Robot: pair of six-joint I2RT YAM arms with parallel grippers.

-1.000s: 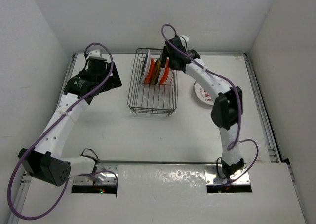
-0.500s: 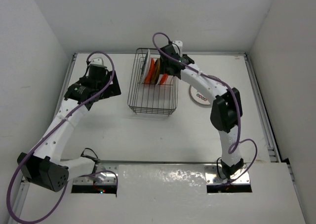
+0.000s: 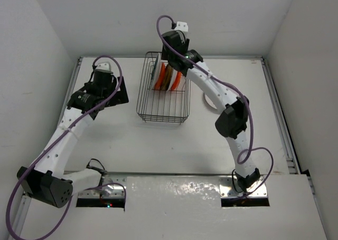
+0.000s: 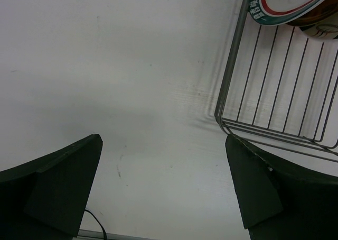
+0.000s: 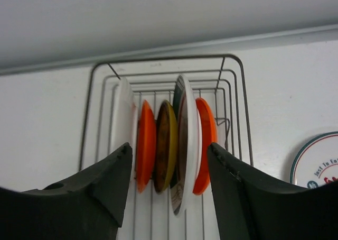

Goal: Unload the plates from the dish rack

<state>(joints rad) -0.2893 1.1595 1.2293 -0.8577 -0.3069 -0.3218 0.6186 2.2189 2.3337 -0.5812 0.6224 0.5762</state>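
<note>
While the plates (image 5: 146,145) are standing on edge in the dish rack (image 3: 162,105), we are holding the right gripper (image 5: 169,147) over them, jaws apart, grasping nothing. Our left gripper (image 4: 163,139) is hanging open; rim lettering (image 4: 257,7) is unreadable.

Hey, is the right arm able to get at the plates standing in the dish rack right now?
Probably yes. The right arm reaches over the dish rack, its fingers spread above the row of upright plates, and nothing shows between them and the plate rims.

plates (image 5: 168,145) in dish rack (image 3: 158,105), lone plate (image 5: 319,163) right of it
</note>
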